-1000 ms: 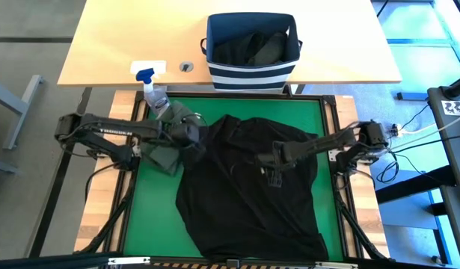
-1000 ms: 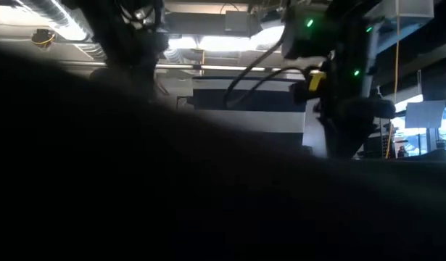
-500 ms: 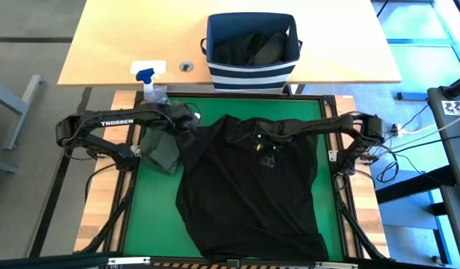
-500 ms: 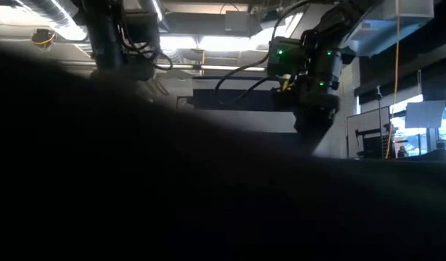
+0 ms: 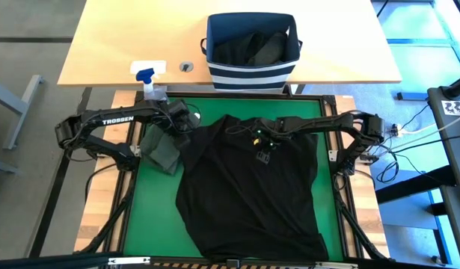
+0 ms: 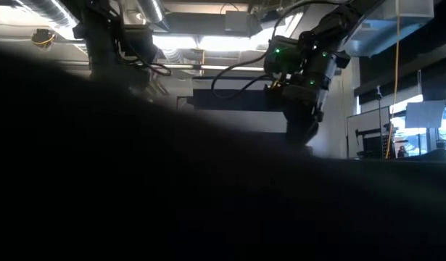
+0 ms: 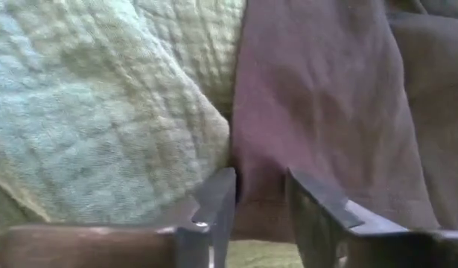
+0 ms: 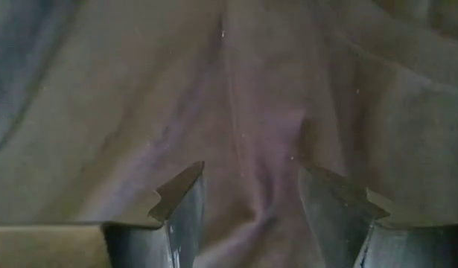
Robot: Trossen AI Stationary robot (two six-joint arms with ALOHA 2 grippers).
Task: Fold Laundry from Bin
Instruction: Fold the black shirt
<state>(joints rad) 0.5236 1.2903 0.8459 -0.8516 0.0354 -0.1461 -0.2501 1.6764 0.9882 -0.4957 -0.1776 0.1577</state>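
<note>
Your left pincer (image 7: 255,205) is down at the black garment's (image 5: 248,187) edge, its fingers (image 7: 214,201) narrowed around a ridge of dark cloth that runs up between them, though whether they have bitten yet you cannot tell. Just beside it lies the olive green garment (image 5: 164,146), touching the black one, and that is your risk: close now and you may pinch both layers, dragging the green piece along. Your right pincer (image 8: 251,201) hovers wide over the black cloth near its collar end, holding nothing; if it drops onto a flat stretch, not a fold, it could slip off, or gather too thick a bunch and crease the shirt. Outward from both, the black garment sprawls across the green mat (image 5: 151,209), which sits in a wooden bench (image 5: 95,209). Beyond the pincers, the striped navy bin (image 5: 250,48) stands on a pale desk (image 5: 125,37) with dark laundry inside. A spray bottle (image 5: 151,86) stands near your left arm; a wide swing could topple it. Ceiling ducts and lights fill the room behind.
</note>
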